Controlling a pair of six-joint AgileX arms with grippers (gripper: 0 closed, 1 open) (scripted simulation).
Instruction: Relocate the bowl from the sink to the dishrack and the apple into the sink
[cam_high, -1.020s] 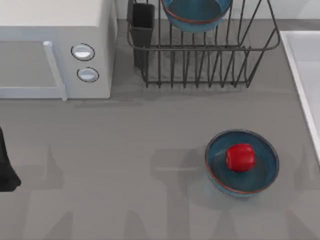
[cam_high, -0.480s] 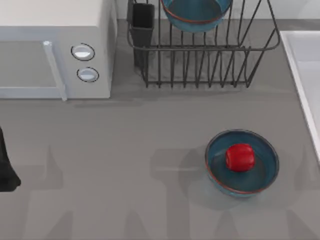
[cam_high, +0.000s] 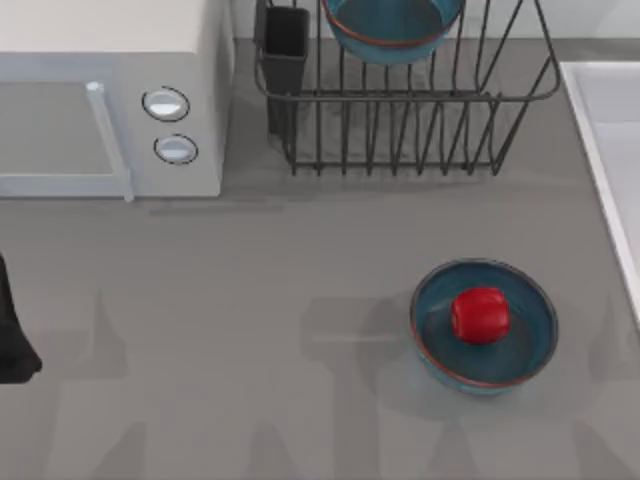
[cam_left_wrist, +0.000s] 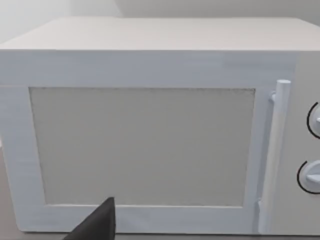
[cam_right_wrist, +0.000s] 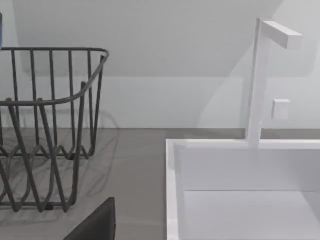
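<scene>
Inside bowl (cam_high: 520, 340), apple (cam_high: 480, 315)

Nothing has changed between the earlier top views and now. The apple (cam_high: 480, 315) lies at the same spot inside the bowl on the surface (cam_high: 484, 325), the other bowl (cam_high: 392, 25) sits as before in the dishrack (cam_high: 405, 95), and the dark part of the left arm (cam_high: 12, 330) at the surface's left edge has not shifted.
</scene>
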